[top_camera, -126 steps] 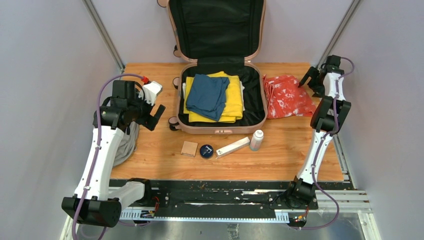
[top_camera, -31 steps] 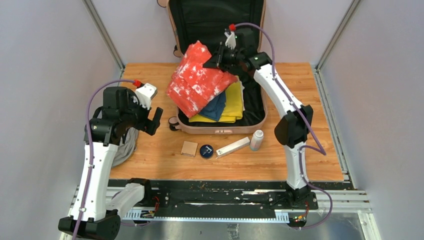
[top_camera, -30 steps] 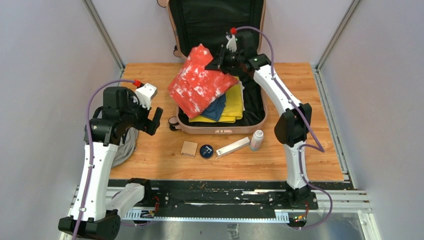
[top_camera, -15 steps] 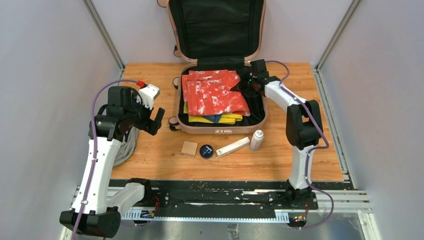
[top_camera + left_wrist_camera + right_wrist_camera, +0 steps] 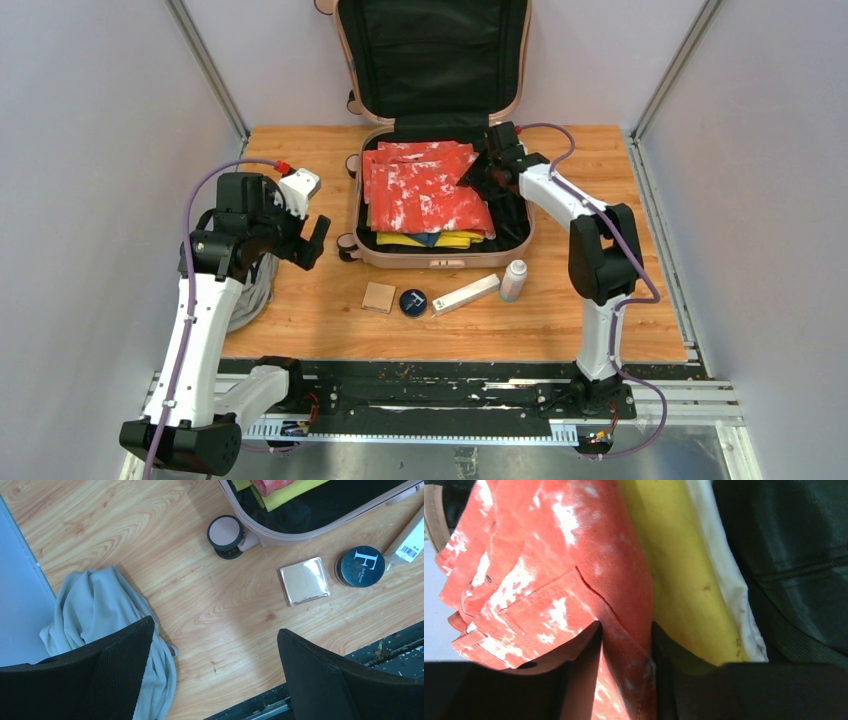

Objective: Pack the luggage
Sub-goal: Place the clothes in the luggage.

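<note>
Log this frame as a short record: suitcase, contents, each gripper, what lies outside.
luggage: open on the table, lid up
top layer: red garment over yellow clothing
right gripper: inside the luggage, opening on the red garment's edge
left gripper: open, holding nothing, above grey cloth
outside: grey cloth, compact, round tin, white box, bottle

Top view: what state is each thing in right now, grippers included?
luggage: open, lid upright.
red garment: lying flat inside the luggage, on top.
right gripper: opening on the red garment's edge.
left gripper: open, empty.
bottle: upright.
grey cloth: crumpled.
</note>
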